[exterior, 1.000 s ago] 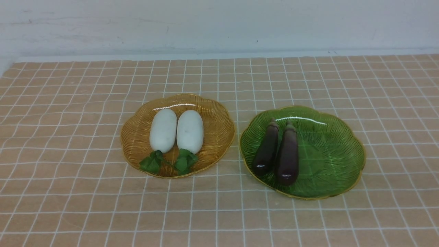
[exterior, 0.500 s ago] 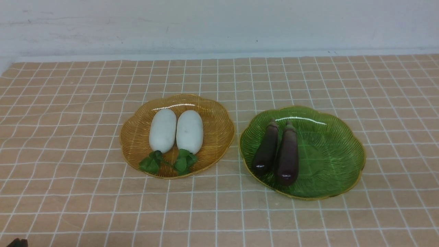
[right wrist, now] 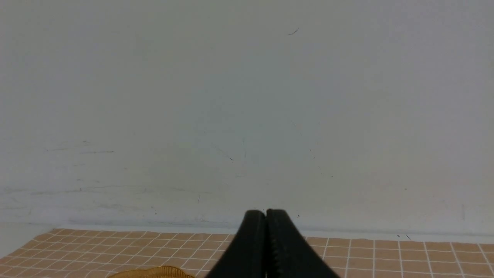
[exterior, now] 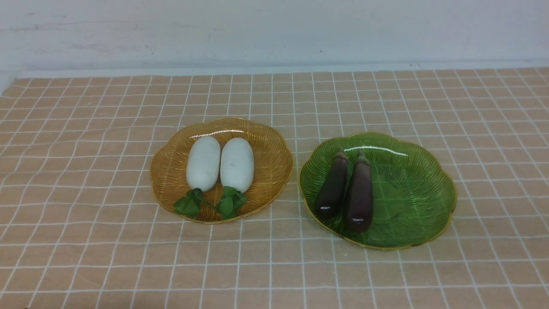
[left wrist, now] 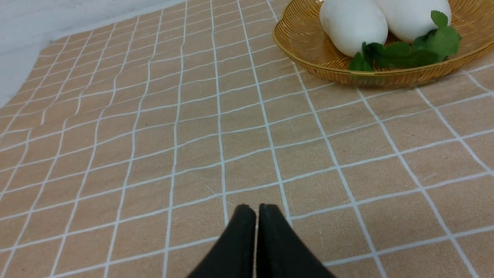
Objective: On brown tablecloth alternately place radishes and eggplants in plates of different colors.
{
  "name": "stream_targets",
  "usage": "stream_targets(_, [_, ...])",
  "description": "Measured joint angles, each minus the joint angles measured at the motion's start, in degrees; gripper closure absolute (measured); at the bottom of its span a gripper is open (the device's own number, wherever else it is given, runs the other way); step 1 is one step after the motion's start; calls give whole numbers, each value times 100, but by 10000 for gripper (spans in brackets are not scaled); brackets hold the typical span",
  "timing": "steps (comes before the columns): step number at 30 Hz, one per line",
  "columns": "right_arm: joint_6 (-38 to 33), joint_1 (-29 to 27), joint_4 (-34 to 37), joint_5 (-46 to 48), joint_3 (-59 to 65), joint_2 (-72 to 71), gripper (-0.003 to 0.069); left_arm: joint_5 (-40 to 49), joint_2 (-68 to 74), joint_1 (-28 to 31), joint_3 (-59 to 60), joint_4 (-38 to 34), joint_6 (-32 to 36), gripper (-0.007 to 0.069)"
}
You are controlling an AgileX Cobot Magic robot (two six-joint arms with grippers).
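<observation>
Left gripper [left wrist: 256, 211], clenched empty, holds still near-left | I judge placing done: white oblong radishes [exterior: 220, 165], amber scalloped plate [exterior: 272, 163]; glossy purple eggplants [exterior: 346, 193], green scalloped plate [exterior: 411, 197]

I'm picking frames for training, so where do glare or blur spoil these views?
Front view: curved glare streaks on the amber plate and green plate, small highlights on the eggplants; left wrist view: gripper blurred, cloth sharp; right wrist view: gripper soft, dark.

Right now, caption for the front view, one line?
Two white radishes on an amber plate, two eggplants on a green plate, over brown gridded tablecloth.
</observation>
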Motion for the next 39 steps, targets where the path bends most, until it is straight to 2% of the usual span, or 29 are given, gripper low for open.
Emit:
stream_targets(13, [-5, 0, 0, 0, 0, 0, 674, 0, 0, 0, 0, 0, 11, 628])
stream_targets(17, [-131, -43, -210, 157, 112, -247, 674, 0, 0, 0, 0, 0, 11, 628])
stream_targets(25, [-137, -1664, -412, 415, 1717, -1289, 674, 0, 0, 0, 0, 0, 11, 628])
stream_targets(29, [-109, -2062, -380, 1054, 1885, -1325, 674, 0, -2, 0, 0, 0, 11, 628])
stream_targets(32, [-109, -2177, -354, 1684, 1904, -1325, 674, 0, -6, 0, 0, 0, 11, 628])
stream_targets(39, [-129, -2177, -307, 1788, 1900, -1325, 674, 0, -6, 0, 0, 0, 11, 628])
